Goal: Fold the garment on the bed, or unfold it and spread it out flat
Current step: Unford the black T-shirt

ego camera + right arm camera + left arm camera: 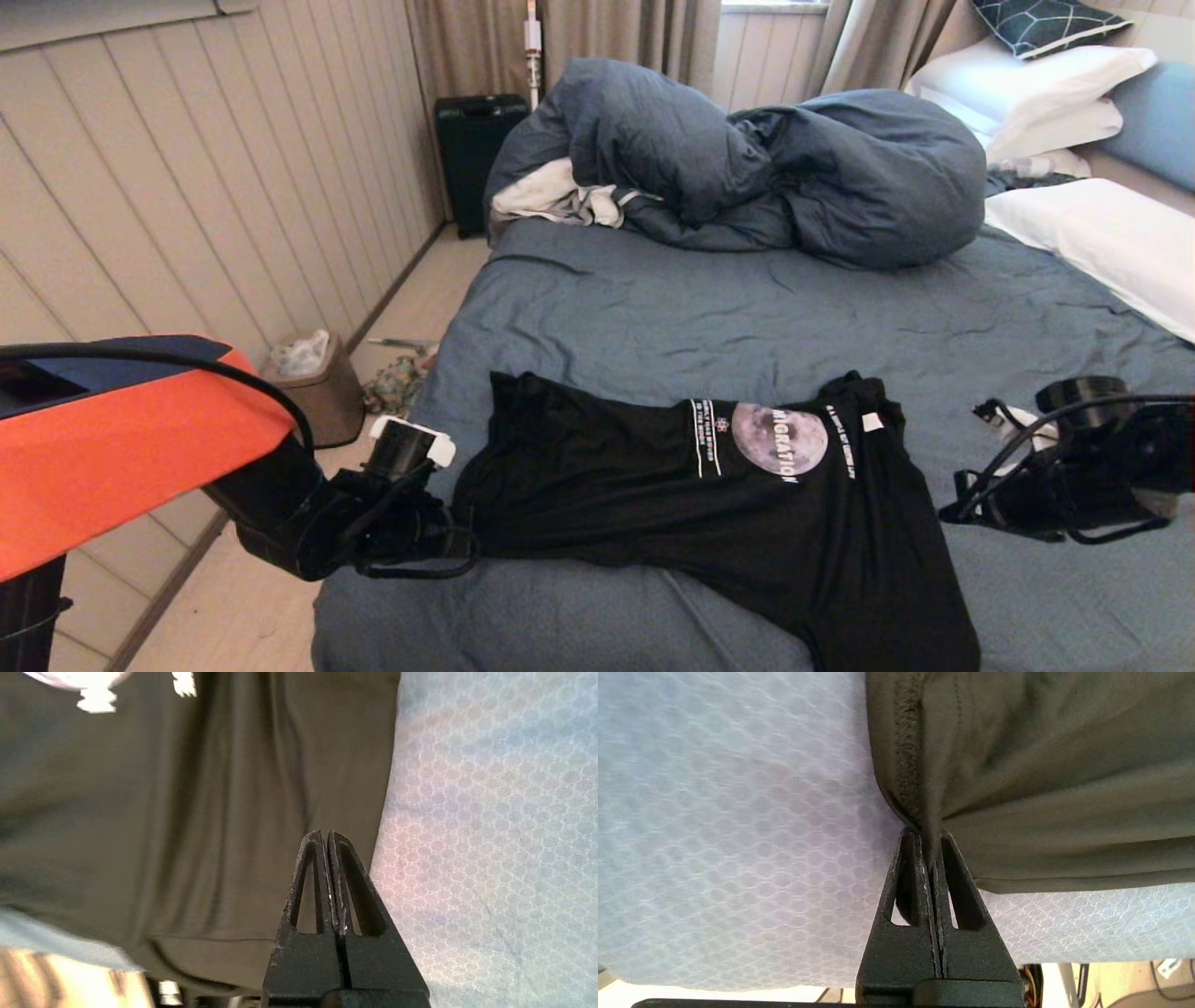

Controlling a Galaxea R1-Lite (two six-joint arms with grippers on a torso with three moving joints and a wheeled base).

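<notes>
On near half of bed (709, 308), T-shirt (747, 504) lying mostly flat, moon print facing up. At its 9 o'clock edge, left gripper (930, 856) pinching hem fold, fingers pressed tight on cloth. At 3 o'clock, right gripper (326, 835) hovering over shirt edge, fingers pressed together, gripping nothing. Duvet (747, 168) heaped at 12 o'clock.

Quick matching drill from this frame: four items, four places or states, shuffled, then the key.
1. left gripper
2. right gripper
3. bulky slate-blue duvet
4. black suitcase

a. heaped at the bed's far end
b. shut, empty, over the T-shirt's edge
c. on the floor by the wall
d. shut on the black moon-print T-shirt

Pairs: 1-d, 2-b, 3-a, 4-c
</notes>
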